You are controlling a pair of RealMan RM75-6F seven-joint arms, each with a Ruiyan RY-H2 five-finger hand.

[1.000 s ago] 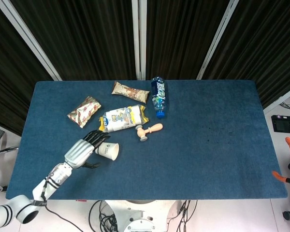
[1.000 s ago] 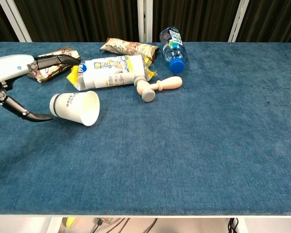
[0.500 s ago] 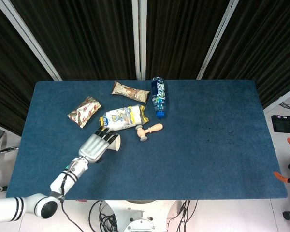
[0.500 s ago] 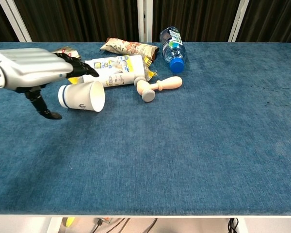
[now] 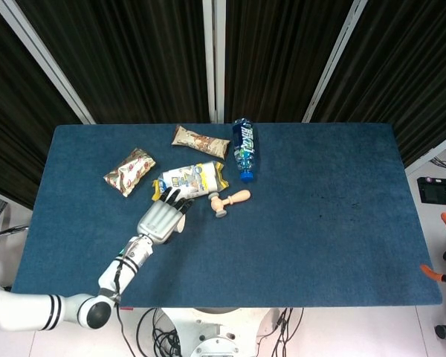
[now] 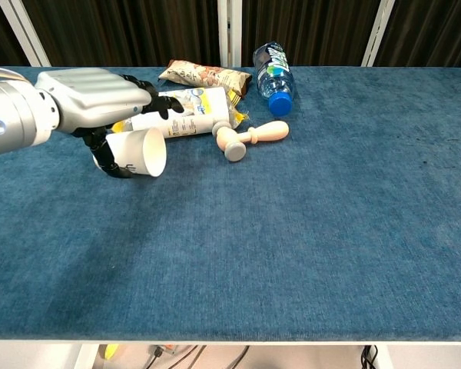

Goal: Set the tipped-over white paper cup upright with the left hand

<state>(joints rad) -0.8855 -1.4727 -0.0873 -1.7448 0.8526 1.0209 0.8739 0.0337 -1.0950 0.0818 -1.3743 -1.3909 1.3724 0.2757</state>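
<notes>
Lying sideways, one cup (image 6: 137, 151), one bottle (image 6: 273, 69)

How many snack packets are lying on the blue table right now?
3. A brown patterned packet far left, a brown bar-shaped packet at the back beside the bottle, and a white-and-yellow packet just beyond the left hand. None seems hidden.

1. Table (image 5: 342, 245) covered in dark blue cloth, rectangular; pale edge along the near side in chest view (image 6: 292, 352).
2. Far centre: water bottle (image 5: 243, 148) on its side, blue cap toward the near edge.
3. Left of the bottle: brown snack bar (image 5: 200, 141), flat.
4. Far left: patterned snack packet (image 5: 129, 171), flat, apart from the rest.
5. White-and-yellow packet (image 5: 191, 181) near the middle-left; wooden peg-like piece (image 5: 229, 201) just beside its right end.
6. White paper cup (image 6: 136, 152) on its side, mouth toward the right, close in front of the white-and-yellow packet.
</notes>
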